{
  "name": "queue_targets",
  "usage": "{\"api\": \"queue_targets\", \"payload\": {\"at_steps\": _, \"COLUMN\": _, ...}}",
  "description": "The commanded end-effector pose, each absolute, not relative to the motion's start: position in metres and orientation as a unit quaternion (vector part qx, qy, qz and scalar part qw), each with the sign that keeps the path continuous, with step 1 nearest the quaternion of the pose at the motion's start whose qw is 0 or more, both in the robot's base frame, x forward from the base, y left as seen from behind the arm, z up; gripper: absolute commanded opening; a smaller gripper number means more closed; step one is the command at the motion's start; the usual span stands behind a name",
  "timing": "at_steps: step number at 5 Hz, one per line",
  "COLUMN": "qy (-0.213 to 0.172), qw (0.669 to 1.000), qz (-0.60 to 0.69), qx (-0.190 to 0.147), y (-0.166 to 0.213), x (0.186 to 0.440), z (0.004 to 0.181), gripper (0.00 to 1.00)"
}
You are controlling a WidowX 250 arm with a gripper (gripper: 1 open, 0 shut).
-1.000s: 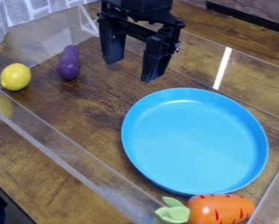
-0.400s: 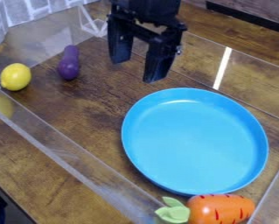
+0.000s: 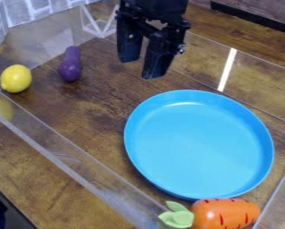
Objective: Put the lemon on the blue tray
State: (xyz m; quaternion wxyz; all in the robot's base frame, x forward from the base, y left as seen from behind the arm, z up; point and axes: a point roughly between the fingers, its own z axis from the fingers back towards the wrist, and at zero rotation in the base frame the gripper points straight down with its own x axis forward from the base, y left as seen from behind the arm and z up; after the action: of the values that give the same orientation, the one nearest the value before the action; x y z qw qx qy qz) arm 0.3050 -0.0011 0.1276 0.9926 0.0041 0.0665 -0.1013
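The lemon point(image 3: 16, 78) is a small bright-yellow fruit lying at the left edge of the wooden table. The blue tray point(image 3: 198, 143), a large round plate, sits at centre right with nothing on it. My black gripper point(image 3: 145, 54) hangs pointing down at the top centre, above the table just beyond the tray's far rim and well to the right of the lemon. Its two fingers point(image 3: 159, 59) stand partly apart, with nothing between them.
A purple eggplant point(image 3: 71, 63) lies between the lemon and the gripper. An orange carrot with green leaves point(image 3: 222, 215) rests at the bottom edge, just in front of the tray. Clear plastic walls run along the left side and the back.
The gripper's fingers have drawn closer together and the wrist has rolled a little. The lemon, eggplant, tray and carrot have not moved.
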Motion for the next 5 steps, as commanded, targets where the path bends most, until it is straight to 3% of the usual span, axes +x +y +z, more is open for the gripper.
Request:
{"api": "queue_targets", "payload": {"at_steps": 1, "qy": 0.046, "qw": 0.994, "qz": -0.101, "qx": 0.008, "y": -0.004, "x": 0.311, "z": 0.127, "gripper": 1.0}}
{"api": "queue_targets", "payload": {"at_steps": 2, "qy": 0.045, "qw": 0.992, "qz": -0.115, "qx": 0.013, "y": 0.0, "x": 0.306, "z": 0.137, "gripper": 0.0}}
{"api": "queue_targets", "payload": {"at_steps": 3, "qy": 0.043, "qw": 0.99, "qz": -0.133, "qx": 0.015, "y": -0.001, "x": 0.313, "z": 0.139, "gripper": 1.0}}
{"api": "queue_targets", "payload": {"at_steps": 4, "qy": 0.041, "qw": 0.988, "qz": -0.15, "qx": 0.018, "y": 0.0, "x": 0.313, "z": 0.147, "gripper": 0.0}}
{"api": "queue_targets", "payload": {"at_steps": 5, "qy": 0.038, "qw": 0.985, "qz": -0.166, "qx": 0.021, "y": -0.004, "x": 0.315, "z": 0.151, "gripper": 1.0}}
